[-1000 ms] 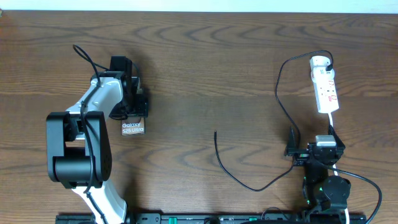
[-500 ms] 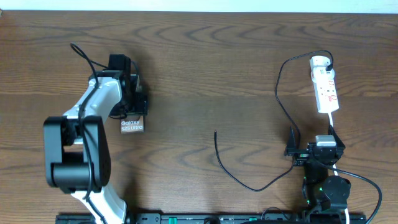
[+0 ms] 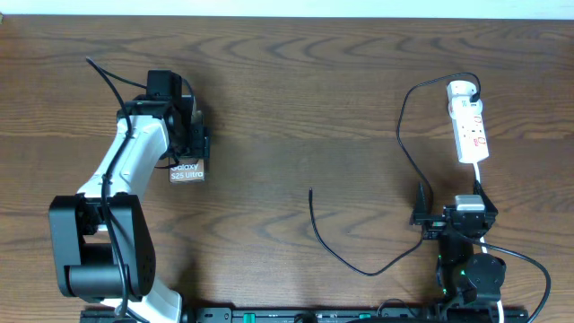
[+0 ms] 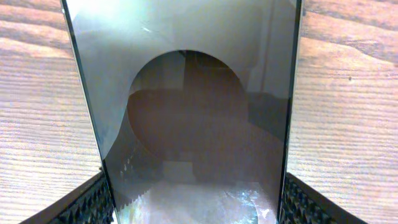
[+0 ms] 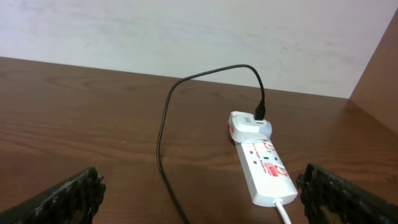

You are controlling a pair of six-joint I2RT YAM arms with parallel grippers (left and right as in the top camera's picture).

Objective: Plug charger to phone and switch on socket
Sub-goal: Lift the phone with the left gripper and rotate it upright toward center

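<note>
The left gripper [image 3: 188, 148] was clamped on the phone [image 3: 186, 170] by its long edges. From the wrist the dark slab filled the space between the two ribbed fingers [image 4: 93, 205], its big circle dead centre. From above, only the end with the white lettering stuck out past the jaws, toward the near edge of the table [image 3: 296, 99]. Whether the phone rested on the wood or hung just clear of it I couldn't tell. Behind the gripper the white forearm ran back at a slant to the black shoulder block at the near left corner, so the arm was well stretched out over the left half of the table.

The right gripper [image 5: 199, 186] stood spread wide and held nothing. Its arm was folded up tight over its base at the near right, and the wrist looked out toward the socket [image 3: 470, 126].

The charger [image 3: 369, 274] was plugged into the far end of that white strip. Its cable looped out to the left, ran down past the right arm and curled back to a free end on bare wood mid-table — well apart from the phone.

The table was dark brown wood with strong grain, and a pale wall [image 5: 186, 31] rose behind its far edge.
</note>
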